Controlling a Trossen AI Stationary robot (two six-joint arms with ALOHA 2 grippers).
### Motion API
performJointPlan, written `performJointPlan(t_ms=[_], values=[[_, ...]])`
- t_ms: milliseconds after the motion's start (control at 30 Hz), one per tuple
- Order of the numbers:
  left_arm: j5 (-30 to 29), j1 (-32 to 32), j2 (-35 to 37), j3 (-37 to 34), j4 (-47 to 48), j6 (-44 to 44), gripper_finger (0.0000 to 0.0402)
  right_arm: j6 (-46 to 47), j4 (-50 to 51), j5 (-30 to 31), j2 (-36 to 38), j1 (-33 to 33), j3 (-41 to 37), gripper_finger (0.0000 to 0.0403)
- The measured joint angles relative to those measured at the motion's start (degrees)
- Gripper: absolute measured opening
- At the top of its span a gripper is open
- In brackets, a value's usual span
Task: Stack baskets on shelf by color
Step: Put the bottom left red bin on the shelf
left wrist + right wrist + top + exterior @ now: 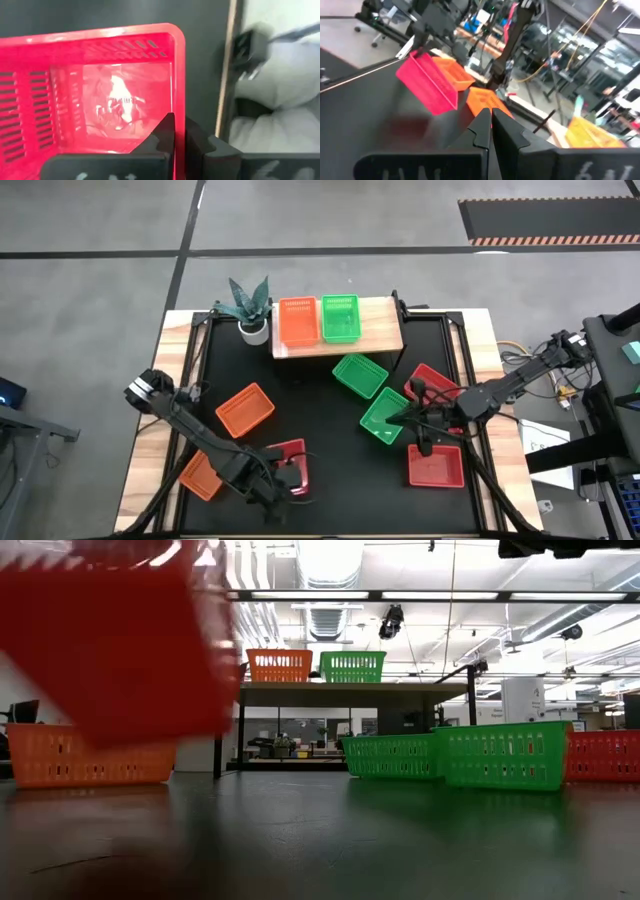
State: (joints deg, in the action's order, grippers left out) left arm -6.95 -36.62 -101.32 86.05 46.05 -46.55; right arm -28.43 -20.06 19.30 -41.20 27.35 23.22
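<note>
Counting 3 orange baskets (297,322), 3 green (340,318), 3 red (434,465)

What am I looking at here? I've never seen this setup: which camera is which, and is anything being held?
Two dark robot arms work at a black table. One picture looks straight down, one sits at tabletop height, and two ride on the arms' wrists. The left claw is shut on the rim of a red basket, which looks lifted and tilted. The right claw is shut and empty, above the table's right side. On the wooden shelf stand an orange basket and a green basket. More orange, green and red ones lie around the table, beside a potted plant.
</note>
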Motion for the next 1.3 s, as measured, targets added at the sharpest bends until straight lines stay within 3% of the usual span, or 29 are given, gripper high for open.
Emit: performJointPlan(t_ms=[333,600,933,1100,1300], values=[[-5.6,5.1,0.0,11.0,0.0,14.6,0.0,-1.8,-6.4,-1.8,8.2,-3.4,-7.5,0.0009],[-5.8,9.6,-0.4,15.5,0.0,21.2,0.0,4.0,-0.3,-3.2,16.3,-4.5,-9.6,0.0009],[-6.5,15.7,-4.9,25.5,0.1,38.0,0.0,4.4,0.2,-6.3,18.5,-4.4,-9.6,0.0009],[-10.0,20.4,-5.1,27.2,-1.3,45.2,0.0,3.8,0.9,-6.3,20.1,-4.0,-9.6,0.0009],[-10.1,26.6,-5.1,27.4,-9.8,54.3,0.0,3.1,3.4,-6.3,23.4,-3.7,-9.6,0.0009]])
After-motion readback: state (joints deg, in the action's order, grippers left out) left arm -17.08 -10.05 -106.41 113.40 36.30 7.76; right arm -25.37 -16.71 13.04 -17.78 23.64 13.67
